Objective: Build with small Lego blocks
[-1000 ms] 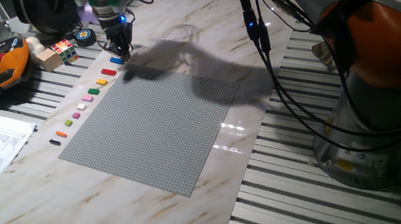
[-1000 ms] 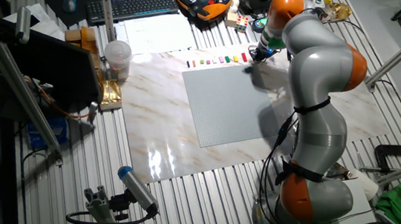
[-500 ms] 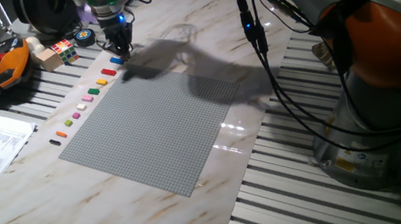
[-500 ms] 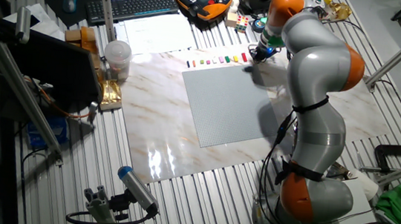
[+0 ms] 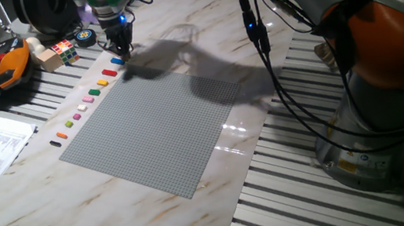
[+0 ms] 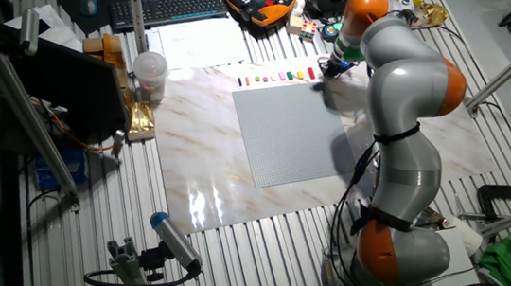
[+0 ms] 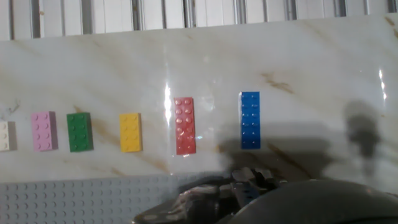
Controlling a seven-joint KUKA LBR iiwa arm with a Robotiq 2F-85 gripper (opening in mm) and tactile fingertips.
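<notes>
claw [image 5: 117, 52] pointing straight down just above blue brick [image 7: 250, 120], red brick [image 7: 185, 125] beside, jaw opening indiscernible

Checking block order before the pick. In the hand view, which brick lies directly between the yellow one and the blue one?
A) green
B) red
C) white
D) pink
B: in the hand view the red brick lies in the row on the marble, with the yellow brick on one side and the blue brick on the other; the green and pink ones lie beyond the yellow.
</notes>
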